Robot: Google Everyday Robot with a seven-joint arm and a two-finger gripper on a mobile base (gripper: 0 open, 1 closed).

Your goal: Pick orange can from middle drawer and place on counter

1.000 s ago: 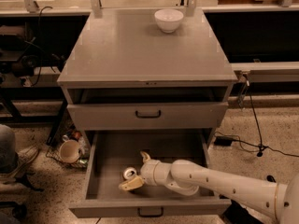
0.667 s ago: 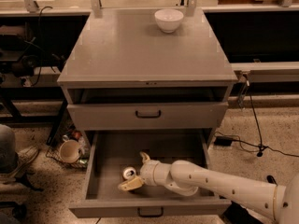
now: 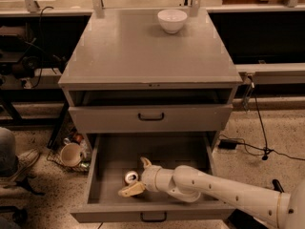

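Note:
The middle drawer (image 3: pixel 102 171) is pulled open below the counter (image 3: pixel 138 56). The orange can (image 3: pixel 130 177) stands upright on the drawer floor, near its front left; only its silver lid and a bit of its side show. My gripper (image 3: pixel 137 176) is down inside the drawer, reaching from the right. Its two pale fingers are spread, one (image 3: pixel 145 162) behind the can and one (image 3: pixel 132 190) in front of it. The can sits between them, and I see a gap to the rear finger.
A white bowl (image 3: pixel 172 20) stands at the back of the counter. Another grey drawer front with a black handle (image 3: pixel 150 117) is shut above the open drawer. A cup (image 3: pixel 71 154) and clutter lie on the floor at left. Cables (image 3: pixel 259 147) run along the floor at right.

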